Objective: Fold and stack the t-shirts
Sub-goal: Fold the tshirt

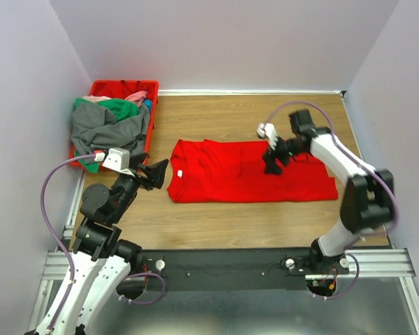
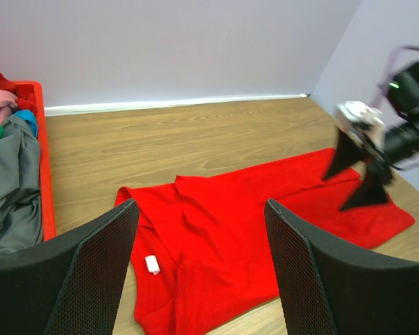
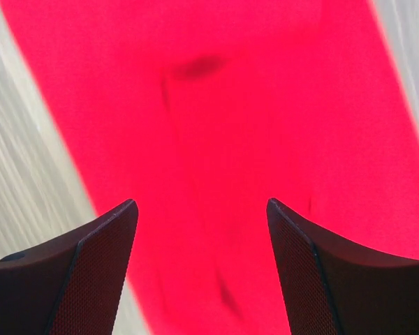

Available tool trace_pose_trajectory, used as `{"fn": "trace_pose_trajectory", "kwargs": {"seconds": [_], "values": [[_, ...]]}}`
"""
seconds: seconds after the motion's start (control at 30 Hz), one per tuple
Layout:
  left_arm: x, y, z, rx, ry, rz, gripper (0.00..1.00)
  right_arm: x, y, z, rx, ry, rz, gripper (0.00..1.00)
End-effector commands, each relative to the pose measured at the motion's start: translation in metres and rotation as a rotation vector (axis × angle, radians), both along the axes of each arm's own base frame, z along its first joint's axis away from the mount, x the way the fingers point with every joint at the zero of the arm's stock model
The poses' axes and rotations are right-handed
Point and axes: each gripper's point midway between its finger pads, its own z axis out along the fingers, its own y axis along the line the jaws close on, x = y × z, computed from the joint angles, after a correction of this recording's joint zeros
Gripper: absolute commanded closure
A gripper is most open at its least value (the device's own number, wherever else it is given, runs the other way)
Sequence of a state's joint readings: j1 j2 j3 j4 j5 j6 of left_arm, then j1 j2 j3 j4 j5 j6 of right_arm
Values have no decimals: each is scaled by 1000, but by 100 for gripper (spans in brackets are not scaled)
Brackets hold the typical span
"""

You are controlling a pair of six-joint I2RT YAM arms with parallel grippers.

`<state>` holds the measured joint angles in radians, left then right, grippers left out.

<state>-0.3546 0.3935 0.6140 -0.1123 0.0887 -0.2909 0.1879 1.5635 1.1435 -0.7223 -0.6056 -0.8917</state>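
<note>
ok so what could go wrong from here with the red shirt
The right jaws hang open over the red t-shirt, which looks folded lengthwise: a shallow pinch might lift only the top layer and undo it. The grey t-shirt spills over the crate rim beside the left arm, which could snag it.

My wooden table bears a red t-shirt spread flat mid-table, and a red crate at its far-left corner.
</note>
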Motion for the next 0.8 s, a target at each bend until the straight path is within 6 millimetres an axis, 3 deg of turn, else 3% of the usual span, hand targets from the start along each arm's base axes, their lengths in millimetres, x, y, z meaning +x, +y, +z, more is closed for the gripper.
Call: {"fn": "trace_pose_trajectory", "kwargs": {"seconds": [0.0,0.03,0.07,0.13,0.17,0.2,0.23,0.27,0.3,0.33,0.37,0.43,0.57,0.77], "values": [[-4,-1,5,6,-36,-17,20,16,65,-15,139,288,-74,19],[-4,-2,5,7,-38,-22,20,40,85,5,169,244,-63,19],[-4,-2,5,5,-37,-20,20,48,94,-20,162,338,-107,19],[-3,-2,5,7,-36,-19,20,70,112,-17,196,350,-113,19],[-3,-2,4,8,-34,-21,20,95,123,-2,227,304,-117,19],[-2,-2,3,8,-30,-21,20,103,129,-21,225,358,-146,19],[-1,-2,2,12,-27,-19,20,113,132,-26,226,363,-162,19],[-1,-3,1,14,-23,-22,20,133,138,-12,250,327,-185,19],[0,-3,1,15,-23,-19,20,143,139,-17,235,318,-211,19],[0,-4,1,15,-20,-24,20,151,140,-38,217,341,-230,18],[1,-5,-1,19,-13,-27,20,160,143,-35,220,319,-237,18],[3,-5,-3,23,-8,-27,20,163,143,-56,194,344,-249,18],[4,-7,-5,28,-1,-37,20,151,148,-76,179,398,-221,18],[4,-7,-5,28,-1,-36,20,123,163,-94,158,467,-163,20]]}}
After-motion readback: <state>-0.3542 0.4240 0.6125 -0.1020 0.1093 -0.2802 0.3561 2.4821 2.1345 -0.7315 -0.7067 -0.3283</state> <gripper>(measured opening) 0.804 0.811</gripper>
